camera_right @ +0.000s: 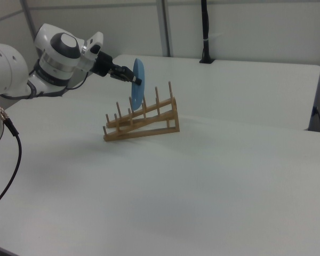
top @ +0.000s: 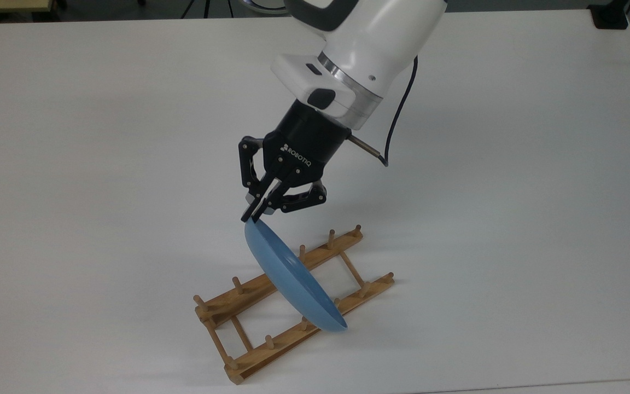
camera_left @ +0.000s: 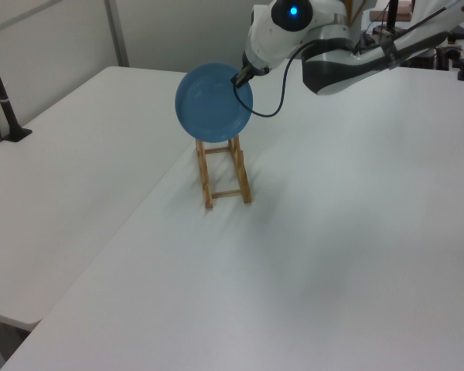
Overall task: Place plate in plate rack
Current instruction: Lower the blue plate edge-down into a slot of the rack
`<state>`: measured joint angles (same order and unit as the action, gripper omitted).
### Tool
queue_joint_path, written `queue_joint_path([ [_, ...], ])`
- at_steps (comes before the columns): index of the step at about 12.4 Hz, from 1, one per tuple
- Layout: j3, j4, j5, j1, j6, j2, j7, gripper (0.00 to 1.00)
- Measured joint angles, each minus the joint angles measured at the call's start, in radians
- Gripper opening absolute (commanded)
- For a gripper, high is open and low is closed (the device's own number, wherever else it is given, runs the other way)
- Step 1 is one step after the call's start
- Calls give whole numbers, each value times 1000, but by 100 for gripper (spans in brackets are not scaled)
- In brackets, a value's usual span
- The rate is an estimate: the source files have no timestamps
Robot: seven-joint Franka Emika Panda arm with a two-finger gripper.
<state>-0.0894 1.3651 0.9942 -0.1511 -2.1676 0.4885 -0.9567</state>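
Top view: gripper (top: 250, 218) jaws pinched on light-blue plate (top: 293, 284) top rim, plate held near upright on edge, lower part among pegs mid wooden plate rack (top: 249, 358), rack on white tabletop (top: 512, 219)

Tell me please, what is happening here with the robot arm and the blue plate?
The gripper pinches the rim of the light-blue plate and holds it on edge over the wooden plate rack on the white table. The plate's lower edge is down among the pegs, near the rack's middle. The gripper has not let go yet.
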Motion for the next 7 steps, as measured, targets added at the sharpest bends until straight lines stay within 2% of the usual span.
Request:
queue_joint_path([
  [3, 0, 0, 19, -6, -3, 23, -2, 0],
  [4, 0, 0, 26, -11, -3, 30, -5, 15],
  [5, 0, 0, 30, -15, -3, 38, -8, 20],
  [7, 0, 2, 30, -17, -3, 49, -8, 51],
])
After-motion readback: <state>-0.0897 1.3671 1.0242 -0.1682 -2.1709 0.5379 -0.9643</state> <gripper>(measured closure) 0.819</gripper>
